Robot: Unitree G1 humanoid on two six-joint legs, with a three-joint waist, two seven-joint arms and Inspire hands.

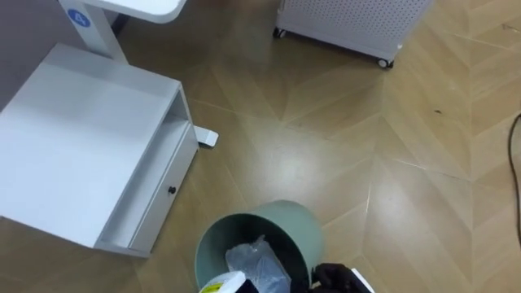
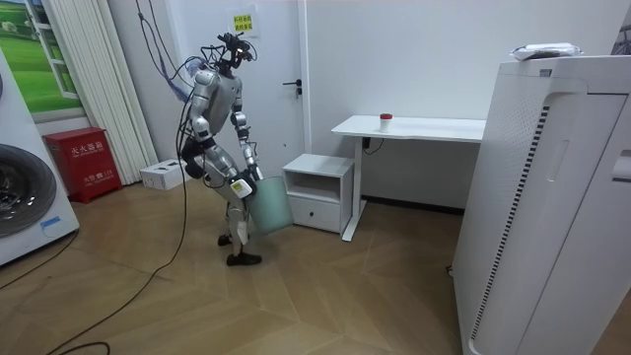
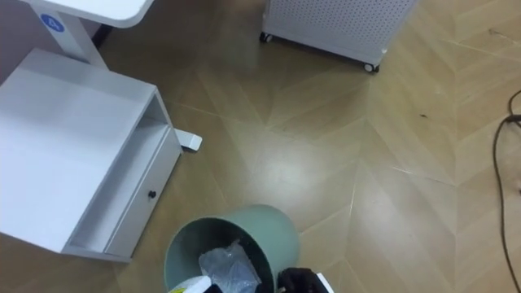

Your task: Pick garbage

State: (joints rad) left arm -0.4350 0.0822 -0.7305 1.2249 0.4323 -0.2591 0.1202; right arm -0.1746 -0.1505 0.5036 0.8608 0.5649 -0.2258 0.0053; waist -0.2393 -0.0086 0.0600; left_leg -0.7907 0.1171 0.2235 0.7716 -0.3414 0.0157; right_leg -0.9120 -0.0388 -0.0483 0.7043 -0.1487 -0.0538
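Note:
A pale green bin [image 1: 260, 240] fills the bottom middle of the eye views. Inside it lies a crumpled clear plastic bag [image 1: 256, 264]. My right hand [image 1: 335, 278] comes in from the lower right, its dark fingers curled at the bin's right rim. In the room view I stand in front of the low white cabinet [image 2: 317, 187] and hold the bin [image 2: 269, 205] off the floor at thigh height, slightly tilted, with my right hand [image 2: 243, 186] on it.
The white cabinet [image 1: 85, 150], with a shelf and a drawer, stands at the left under a white desk [image 1: 138, 8]. A small white piece [image 1: 207, 137] lies on the floor by it. A white perforated unit on castors [image 1: 350, 24] is ahead. A cable [image 1: 514, 155] runs along the right edge.

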